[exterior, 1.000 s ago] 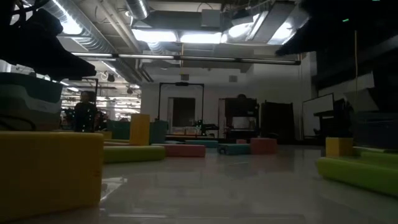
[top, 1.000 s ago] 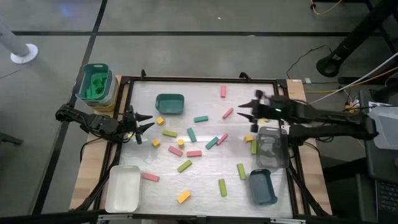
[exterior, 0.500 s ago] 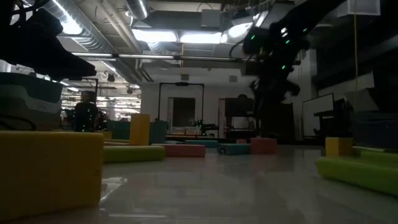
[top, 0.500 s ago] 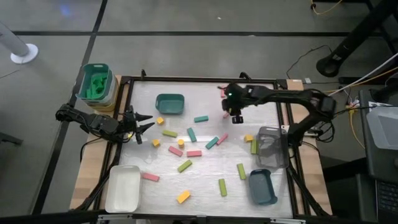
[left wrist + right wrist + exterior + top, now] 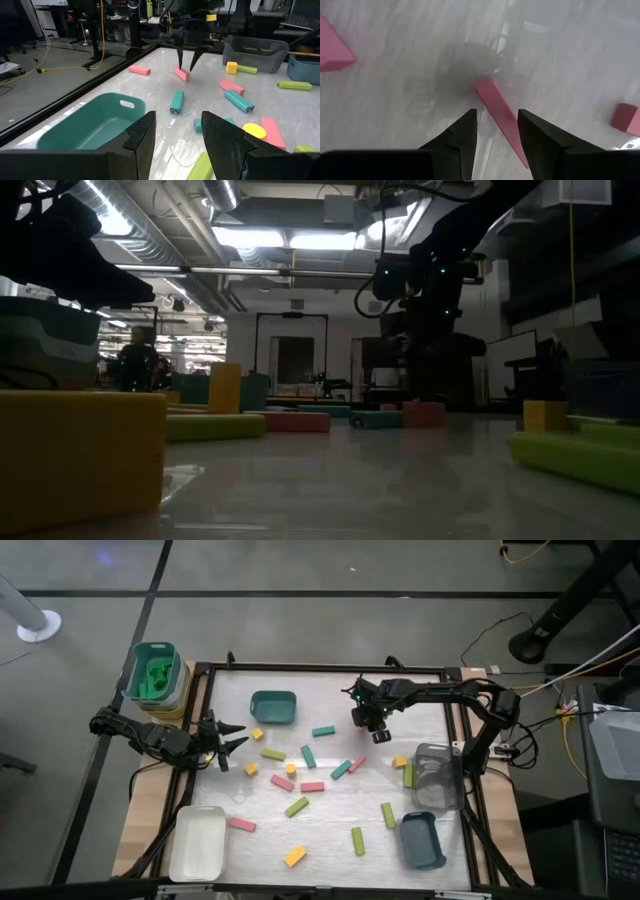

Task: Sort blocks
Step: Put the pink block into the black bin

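Pink, teal, lime and yellow blocks (image 5: 312, 786) lie scattered flat on the white table. My right gripper (image 5: 366, 721) is over the far middle of the table, pointing down, open. Its fingers stand on either side of a pink bar (image 5: 500, 111) without plainly touching it. The bar lies flat on the table, also seen in the left wrist view (image 5: 182, 74) below the right gripper (image 5: 186, 64). My left gripper (image 5: 232, 740) waits, open, low at the table's left edge, pointing toward the right; its own view shows the right gripper (image 5: 177, 142) beyond the teal tray.
A teal tray (image 5: 273, 707) sits at the far left, a white tray (image 5: 198, 842) at the near left, a grey-blue tray (image 5: 421, 840) and a clear bin (image 5: 437, 778) at the right. A green tub (image 5: 153, 673) stands off the table's far left corner. Another pink bar (image 5: 358, 687) lies beyond the right gripper.
My right arm has swung in from the table's right edge toward the far middle, tipped its gripper to point down, and come down over the pink bar. The blocks have stayed where they were.
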{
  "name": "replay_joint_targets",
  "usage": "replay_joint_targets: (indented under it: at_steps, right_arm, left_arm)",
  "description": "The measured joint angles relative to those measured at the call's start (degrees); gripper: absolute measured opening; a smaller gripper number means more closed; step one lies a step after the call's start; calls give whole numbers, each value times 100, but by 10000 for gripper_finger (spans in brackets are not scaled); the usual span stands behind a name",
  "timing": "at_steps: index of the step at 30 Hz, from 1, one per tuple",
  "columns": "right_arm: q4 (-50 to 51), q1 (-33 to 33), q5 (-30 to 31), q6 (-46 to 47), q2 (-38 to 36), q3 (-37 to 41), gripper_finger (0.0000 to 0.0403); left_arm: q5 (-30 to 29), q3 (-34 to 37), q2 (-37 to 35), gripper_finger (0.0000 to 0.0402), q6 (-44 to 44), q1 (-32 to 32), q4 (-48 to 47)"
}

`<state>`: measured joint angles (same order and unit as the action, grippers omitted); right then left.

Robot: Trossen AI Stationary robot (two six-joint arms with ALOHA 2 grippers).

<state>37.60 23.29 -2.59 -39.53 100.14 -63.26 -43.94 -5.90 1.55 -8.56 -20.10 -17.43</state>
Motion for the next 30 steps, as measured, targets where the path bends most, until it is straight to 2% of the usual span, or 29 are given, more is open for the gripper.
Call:
replay_joint_targets:
  at_steps: [13,16,20,30]
  right_arm:
    - [-137,0,146,-140,478,-7,139]
    - [-120,0,143,-136,506,-13,111]
    - [-46,-7,135,18,481,-40,52]
    - [1509,-158,109,662,501,-1360,59]
  left_arm:
    - [0,0,-1,148,-46,0,-4]
    - [0,-1,-1,148,-52,0,-4]
    - [0,1,-1,148,-66,0,-4]
    - [2,-1,-1,148,-442,0,-2]
